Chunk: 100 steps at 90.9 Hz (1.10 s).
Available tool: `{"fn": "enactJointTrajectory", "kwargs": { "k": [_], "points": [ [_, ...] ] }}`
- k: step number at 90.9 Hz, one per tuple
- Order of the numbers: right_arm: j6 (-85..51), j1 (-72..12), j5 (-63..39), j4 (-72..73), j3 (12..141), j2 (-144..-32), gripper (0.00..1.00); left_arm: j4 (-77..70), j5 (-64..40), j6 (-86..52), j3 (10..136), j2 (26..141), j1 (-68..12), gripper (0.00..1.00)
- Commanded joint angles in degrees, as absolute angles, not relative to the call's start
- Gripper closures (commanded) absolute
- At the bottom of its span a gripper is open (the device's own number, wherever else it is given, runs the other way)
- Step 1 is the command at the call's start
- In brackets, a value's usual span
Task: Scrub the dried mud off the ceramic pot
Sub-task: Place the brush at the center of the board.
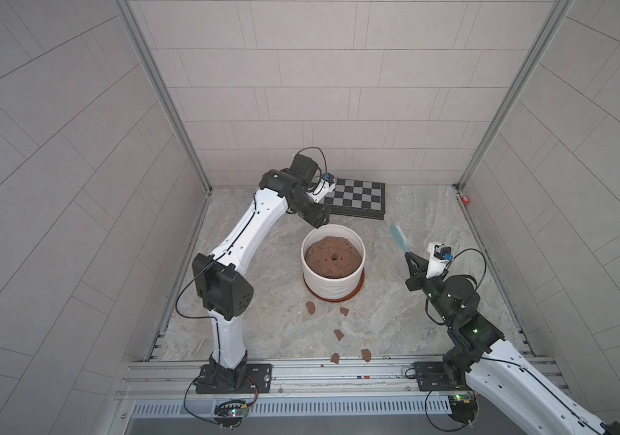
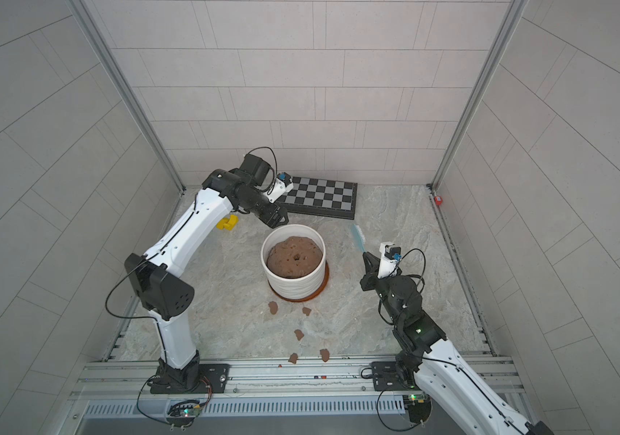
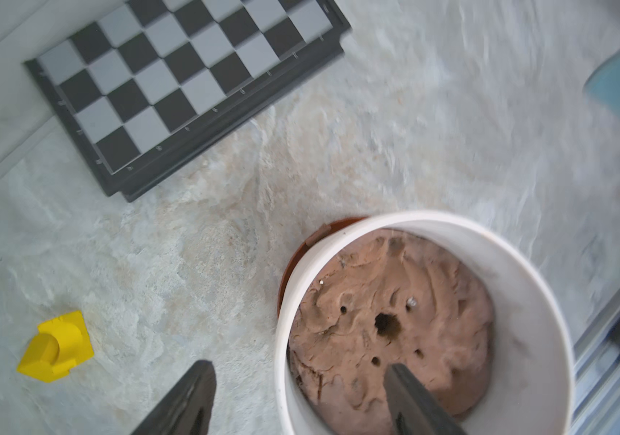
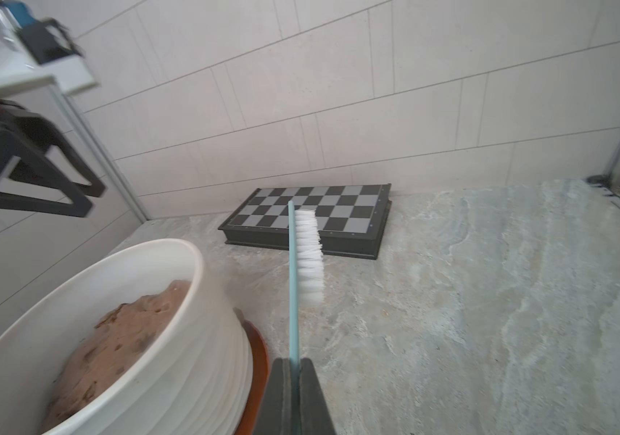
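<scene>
Left end effector [image 3: 299, 365] open and empty, jaws straddling the rim of the ceramic pot [image 3: 542, 320], one finger over the soil mound [image 3: 395, 282] and one outside the wall; contact unclear. Right end effector [image 4: 290, 361] clamped on a teal brush [image 4: 308, 256], long axis running straight out from it toward the chessboard [image 4: 338, 211], bristles turned away from the ceramic pot, which stands upright on its saucer [image 4: 259, 350] just beside. Five chips of dried mud [image 1: 310, 307] lie on the counter [image 1: 432, 211] behind both end effectors, toward the arm bases.
</scene>
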<state>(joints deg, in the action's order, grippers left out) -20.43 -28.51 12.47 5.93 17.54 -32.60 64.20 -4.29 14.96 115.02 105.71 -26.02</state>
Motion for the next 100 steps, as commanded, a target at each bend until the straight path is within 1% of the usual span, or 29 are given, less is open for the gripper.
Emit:
{"fn": "enactJointTrajectory", "kwargs": {
  "k": [1,4,8,10,16,22,35,45,54,63,71,78,100],
  "points": [
    [-22.7,-28.4,20.3,7.1,16.6,-35.2,1.00,55.8,-1.3,3.2,104.6,99.0,-25.7,0.15],
    [-22.6,-28.4,21.6,8.1,16.3,-36.4,1.00,52.9,0.6,1.2,100.8,96.5,-25.6,0.11],
    [-22.5,-28.4,23.3,9.6,16.0,-38.9,1.00,48.7,3.8,-1.5,94.9,92.6,-25.3,0.02],
    [-22.6,-28.3,24.2,10.5,15.9,-40.1,1.00,46.3,4.7,-2.6,92.0,90.5,-24.9,0.00],
    [-23.1,-28.3,25.4,12.5,15.7,-43.9,1.00,40.1,4.8,-5.6,84.4,85.2,-22.5,0.00],
    [-24.1,-28.3,25.5,15.1,15.3,-47.3,1.00,37.2,4.3,-8.3,79.6,81.7,-19.5,0.00],
    [-26.9,-28.3,24.4,21.2,15.2,-57.0,1.00,30.9,5.1,-13.5,70.5,77.7,-14.2,0.00],
    [-28.5,-28.3,23.3,26.3,15.3,-64.7,1.00,27.3,6.6,-16.3,64.4,76.1,-12.3,0.00],
    [-29.3,-28.3,21.7,28.3,15.7,-69.0,1.00,25.8,8.1,-16.6,61.2,75.5,-12.0,0.00],
    [-29.9,-28.3,19.5,31.3,15.7,-73.1,0.99,24.4,7.4,-16.8,59.7,75.8,-11.5,0.00],
    [-30.7,-28.4,17.8,33.7,15.8,-76.2,0.94,24.3,7.3,-16.7,59.1,76.4,-11.4,0.00],
    [-31.1,-28.4,16.9,35.0,15.8,-78.1,0.92,23.6,7.5,-16.6,58.3,76.4,-11.3,0.00],
    [-32.0,-28.6,16.0,35.5,15.4,-80.6,0.82,21.3,7.6,-16.8,56.7,77.3,-11.0,0.00]
  ]
}}
